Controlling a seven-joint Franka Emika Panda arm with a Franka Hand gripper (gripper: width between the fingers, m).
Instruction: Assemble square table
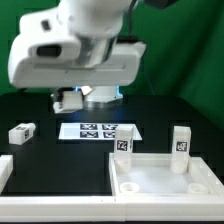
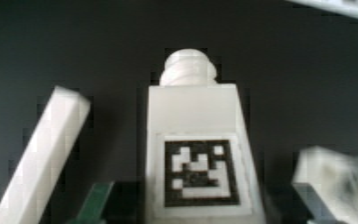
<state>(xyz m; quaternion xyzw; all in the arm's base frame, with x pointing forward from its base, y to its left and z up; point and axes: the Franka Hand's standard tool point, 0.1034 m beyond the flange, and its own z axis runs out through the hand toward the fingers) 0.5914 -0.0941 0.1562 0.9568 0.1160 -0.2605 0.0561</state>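
Nearest to me is the square slab (image 1: 160, 182), underside up, with two upright legs (image 1: 123, 146) on its far side. Behind, a loose leg (image 1: 21, 131) lies near the marker board (image 1: 98, 130). Farthest, the gripper (image 2: 172, 205) has its fingers clamped on a fourth leg (image 2: 194, 115).

In the wrist view the fingers (image 2: 98, 206) pinching the leg (image 2: 194, 120) show only as dark stubs cut by the picture's edge, which also cuts off the leg's tagged end; the white bar (image 2: 48, 160) on one side and the pale lump (image 2: 336, 175) on the other are cut off and too blurred to name. In the exterior view the arm (image 1: 75, 45) is a blurred mass cut by the top edge, and under it the gripper (image 1: 68, 99) is a small unclear shape. There a white piece (image 1: 4, 172) is cut by the exterior view's left edge, and the marker board (image 1: 100, 130) tags are too small to read.
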